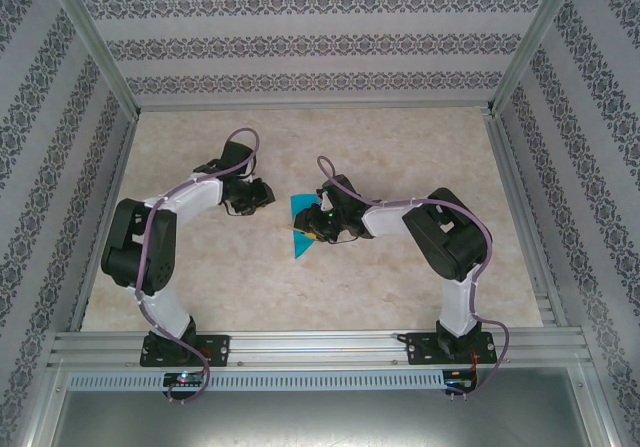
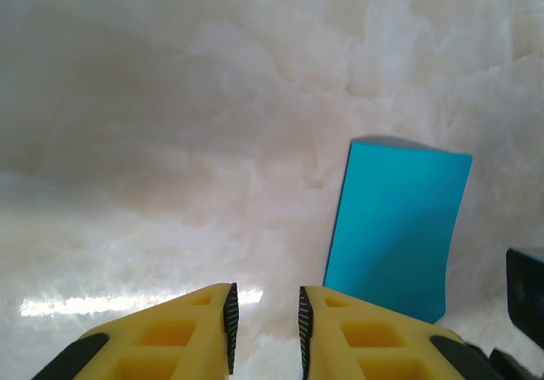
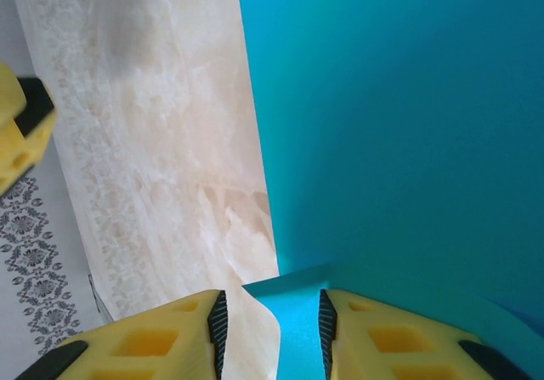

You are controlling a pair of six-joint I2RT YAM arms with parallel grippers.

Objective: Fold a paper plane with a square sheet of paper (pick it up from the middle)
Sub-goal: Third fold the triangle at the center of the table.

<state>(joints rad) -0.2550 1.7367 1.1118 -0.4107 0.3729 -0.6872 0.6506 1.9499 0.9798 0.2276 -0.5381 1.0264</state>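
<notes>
The square sheet of paper [image 1: 298, 229] is teal-blue and lies partly folded on the marble table between my two grippers. In the left wrist view the paper [image 2: 395, 227] stands curved up to the right of my left gripper [image 2: 265, 299], which is open with only bare table between its pads. My left gripper [image 1: 257, 197] sits just left of the sheet. My right gripper [image 1: 318, 223] is over the sheet's right part. Its jaws [image 3: 272, 305] stand apart, and a raised flap of the paper [image 3: 297, 329] lies between them against the right pad. The rest of the sheet [image 3: 399, 116] spreads ahead.
The marble tabletop [image 1: 400, 147] is fenced by aluminium rails [image 1: 310, 342] at the near edge and patterned walls [image 1: 300, 47] on three sides. A yellow finger of my left gripper [image 3: 13, 125] shows at the left edge of the right wrist view.
</notes>
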